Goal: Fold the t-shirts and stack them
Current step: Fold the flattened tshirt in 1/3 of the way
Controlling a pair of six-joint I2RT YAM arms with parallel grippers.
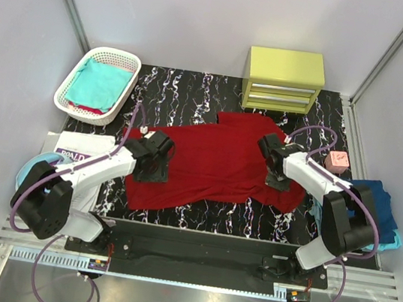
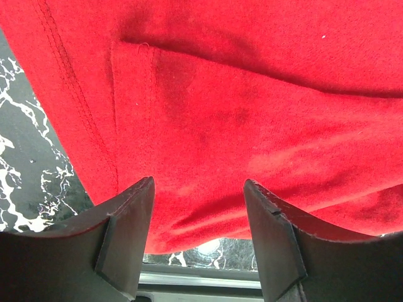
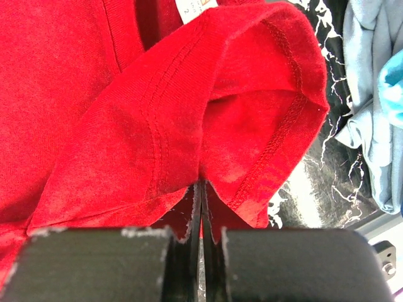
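Left gripper (image 2: pixel 198 189), jaws released, over dark red cloth t-shirt (image 1: pixel 215 161); right gripper (image 3: pixel 201 192) jaws grasp its 3 o'clock sleeve (image 3: pixel 252 119), beside crumpled light blue shirt (image 3: pixel 371 75).

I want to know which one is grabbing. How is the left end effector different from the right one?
The left end effector has its fingers spread apart; the right end effector is squeezed shut. The left one grips nothing, with the red shirt lying flat below it; the right one pinches that shirt's sleeve. Both have dark fingers and are at the same shirt.
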